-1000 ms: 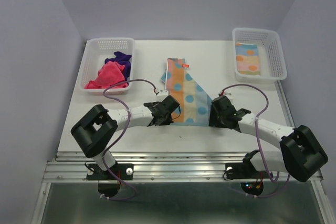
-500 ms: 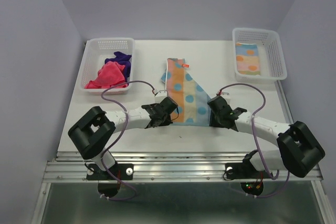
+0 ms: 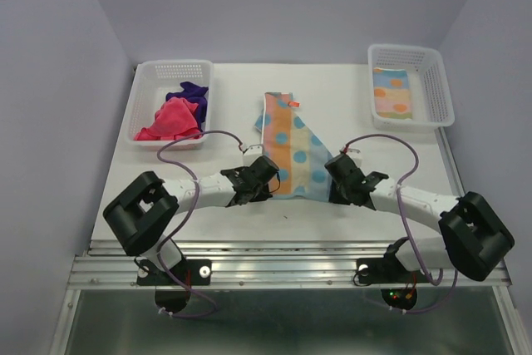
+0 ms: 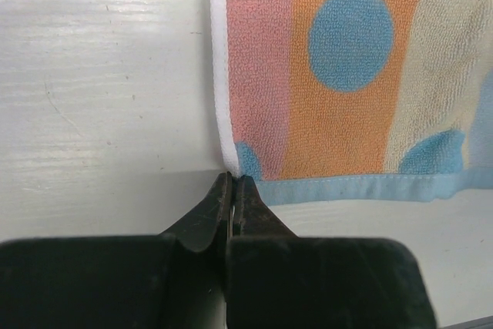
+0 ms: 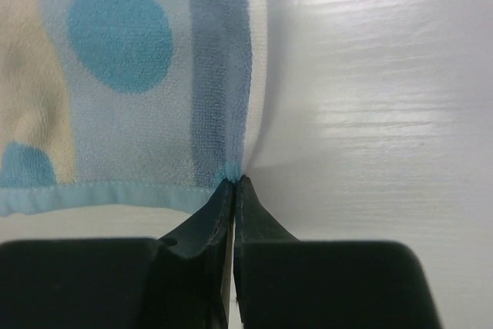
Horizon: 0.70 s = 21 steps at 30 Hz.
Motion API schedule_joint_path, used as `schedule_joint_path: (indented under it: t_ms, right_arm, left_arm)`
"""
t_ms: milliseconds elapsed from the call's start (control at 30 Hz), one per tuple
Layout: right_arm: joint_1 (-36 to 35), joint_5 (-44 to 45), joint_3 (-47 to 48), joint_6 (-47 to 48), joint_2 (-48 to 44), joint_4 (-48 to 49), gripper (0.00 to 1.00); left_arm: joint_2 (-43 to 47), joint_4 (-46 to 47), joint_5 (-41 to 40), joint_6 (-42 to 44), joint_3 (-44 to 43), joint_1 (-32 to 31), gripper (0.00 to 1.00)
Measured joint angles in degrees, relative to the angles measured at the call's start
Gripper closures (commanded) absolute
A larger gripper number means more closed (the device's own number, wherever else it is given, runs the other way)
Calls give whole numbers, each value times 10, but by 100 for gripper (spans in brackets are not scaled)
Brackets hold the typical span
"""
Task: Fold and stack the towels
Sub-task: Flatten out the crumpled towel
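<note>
A striped towel with blue dots (image 3: 293, 145) lies partly folded in the middle of the table. My left gripper (image 3: 268, 179) is shut on its near left corner; the left wrist view shows the tips (image 4: 233, 179) pinching the white-edged corner of the towel (image 4: 347, 75). My right gripper (image 3: 334, 177) is shut on its near right corner; the right wrist view shows the tips (image 5: 233, 182) pinching the light blue corner of the towel (image 5: 131, 75). A magenta-pink towel (image 3: 170, 118) and a dark purple towel (image 3: 189, 91) lie crumpled in the left basket.
A white mesh basket (image 3: 174, 65) stands at the back left. A second white mesh basket (image 3: 407, 49) at the back right holds a folded light blue towel with orange blotches (image 3: 391, 93). Purple cables loop above both arms.
The left gripper has stayed shut on the towel's near left corner, and the right gripper has just closed on the near right corner. The right gripper has shifted a little to the left, and the towel's near edge has drawn in slightly.
</note>
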<state>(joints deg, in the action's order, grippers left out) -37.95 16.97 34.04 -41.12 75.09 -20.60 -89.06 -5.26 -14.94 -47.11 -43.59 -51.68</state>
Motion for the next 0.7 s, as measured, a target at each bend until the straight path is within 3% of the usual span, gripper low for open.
schedule_joint_path:
  t_ms: [300,700]
  right_arm:
    - [-10,-7,5,56,-97,13,99]
    - [-11,23,129,131,-181,46,99]
  left_arm:
    - [46,-58,-22,8,-11,-5,100]
    - [186,-91,-177,69,-244,-7,100]
